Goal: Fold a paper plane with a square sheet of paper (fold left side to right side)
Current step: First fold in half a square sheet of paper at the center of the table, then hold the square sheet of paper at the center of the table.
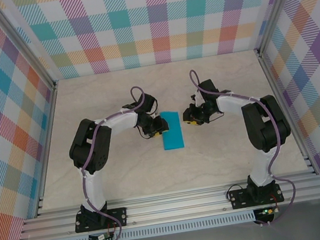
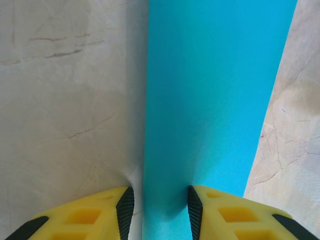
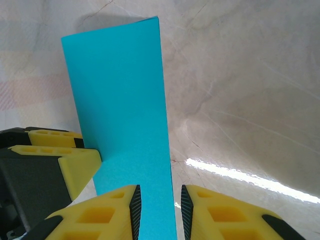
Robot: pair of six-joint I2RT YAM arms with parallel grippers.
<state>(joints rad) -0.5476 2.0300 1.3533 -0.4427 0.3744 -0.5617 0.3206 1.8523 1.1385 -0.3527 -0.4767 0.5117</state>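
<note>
The square sheet of paper [image 1: 172, 131] lies flat mid-table as a narrow cyan rectangle folded in half; it is not in the shape of a paper plane. My left gripper [image 1: 154, 130] stands at its left edge. In the left wrist view the left gripper [image 2: 160, 197] is open and straddles that edge of the paper [image 2: 215, 100], one pad over the sheet and one over the table. My right gripper [image 1: 187, 119] is at the right edge. In the right wrist view the right gripper [image 3: 159, 200] is open astride the right edge of the paper [image 3: 120, 90], with the left fingers [image 3: 75, 167] beside it.
The pale marbled table [image 1: 126, 178] is walled by plaid panels [image 1: 152, 19] at the back and both sides. An aluminium rail [image 1: 178, 204] carrying both arm bases runs along the near edge. Bare table surrounds the paper.
</note>
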